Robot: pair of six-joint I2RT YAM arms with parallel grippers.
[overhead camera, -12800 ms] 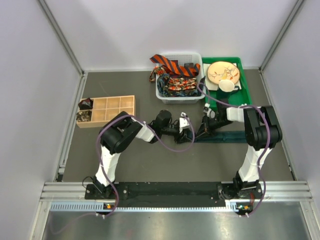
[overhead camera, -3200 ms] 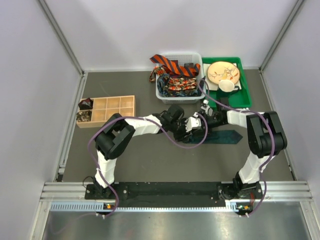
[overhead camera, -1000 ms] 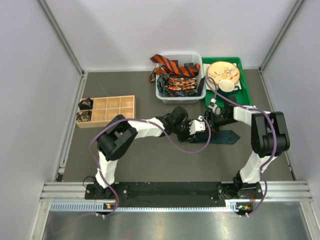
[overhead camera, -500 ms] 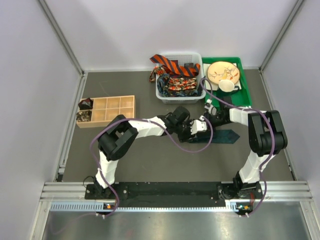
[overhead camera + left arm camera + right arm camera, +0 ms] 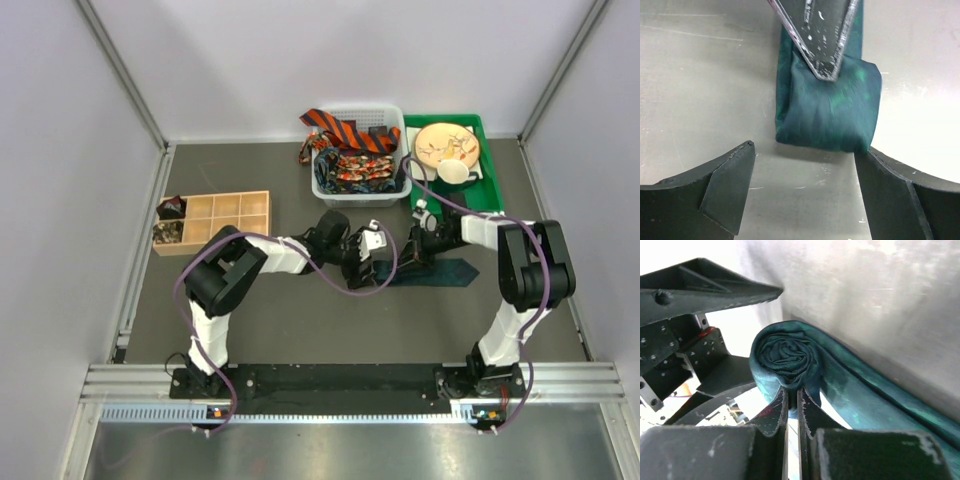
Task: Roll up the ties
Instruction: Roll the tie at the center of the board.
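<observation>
On the dark grey tabletop (image 5: 300,320), walled in white, our left gripper (image 5: 804,150) now gapes, opened wider since a moment ago. Just right of centre, the teal tie (image 5: 830,112) lies part rolled; only the right wrist view shows its spiral end, our right gripper (image 5: 793,397) closed, tips against it.

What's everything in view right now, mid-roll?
teal tie: one, dark teal, on table, partly rolled
striped tie: one, orange-black, over basket's back rim
patterned ties: several, dark-red, in basket
basket: one, white, far centre
tray: one, green, right of basket
plate: one, tan, in tray
cup: one, white, in tray
compartment box: one, wooden, far left
rolled bundles: two, dark, box's left compartments
left hand: one, black, open, flanking the roll
right hand: one, black, shut, tips against the roll
</observation>
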